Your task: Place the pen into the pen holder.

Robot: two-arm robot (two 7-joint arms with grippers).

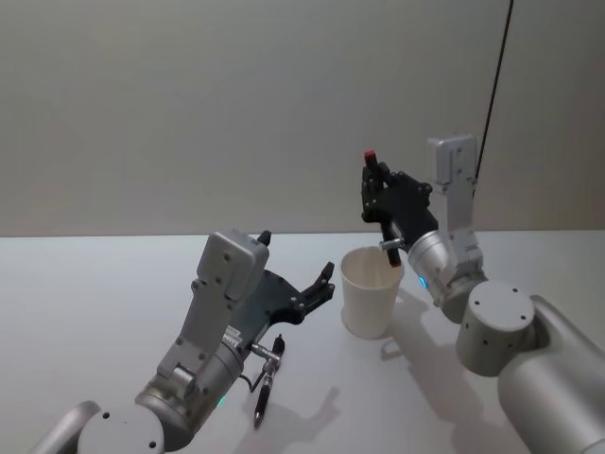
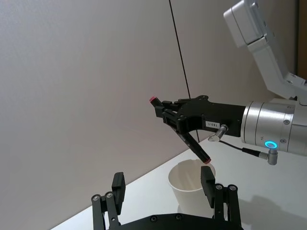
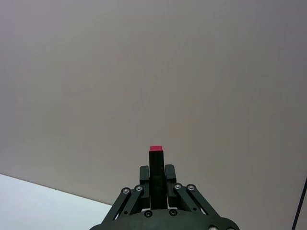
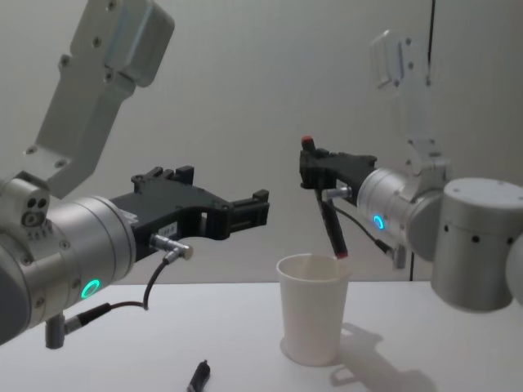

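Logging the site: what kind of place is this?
Likely a bare lab or test bench: a plain white table, blank grey wall and a paper cup, with the right gripper holding a pen over it and the left gripper open beside it.

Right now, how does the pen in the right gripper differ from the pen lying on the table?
The held pen is clamped in the fingers of the right gripper, up in the air; the table pen lies loose on the table. The held pen is steeply tilted, its lower tip at the paper cup rim; the table pen lies flat, apart from the cup. Both are slim and dark.
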